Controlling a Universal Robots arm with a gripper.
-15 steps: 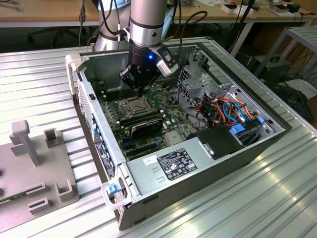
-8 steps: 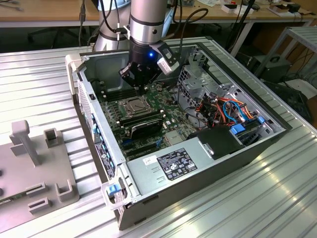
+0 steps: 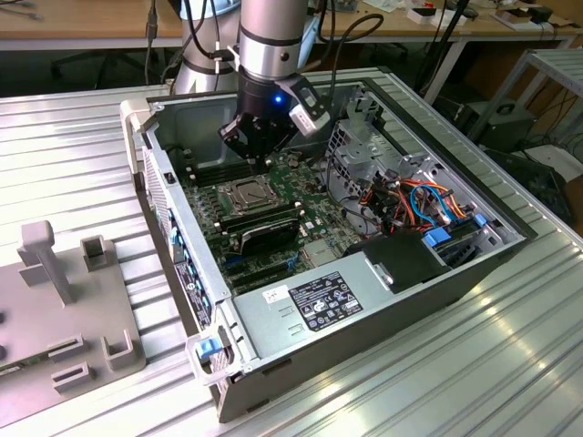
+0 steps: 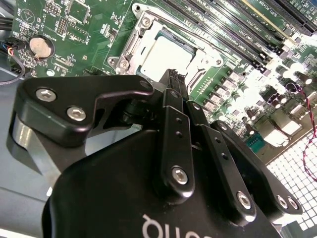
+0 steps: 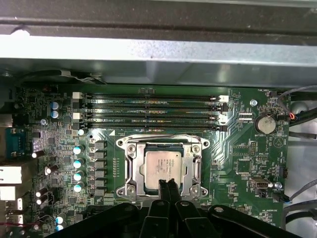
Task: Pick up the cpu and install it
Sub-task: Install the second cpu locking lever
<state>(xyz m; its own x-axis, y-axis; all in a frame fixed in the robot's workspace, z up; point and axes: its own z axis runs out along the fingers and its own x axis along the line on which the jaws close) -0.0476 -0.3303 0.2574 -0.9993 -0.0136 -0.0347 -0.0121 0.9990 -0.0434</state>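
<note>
Tool (image 5: 168,184) closed, fingers pressed together with nothing between them; tips hang just over the near edge of the socket (image 5: 163,166). The cpu (image 5: 163,167) lies flat inside the socket, silver top up, one chip, one socket, frame open around it. My judgement: seating looks done or nearly so; to do this step well I would keep the tips square over the chip and press lightly, never skewing it on the pins.

Beyond the socket, four long memory slots (image 5: 151,111) run parallel. One coin battery (image 5: 266,124) sits off the socket's far corner. In the exterior view, one open computer case (image 3: 364,300) rests on the ribbed worktop (image 3: 510,364), with the tool (image 3: 259,157) above the socket.
</note>
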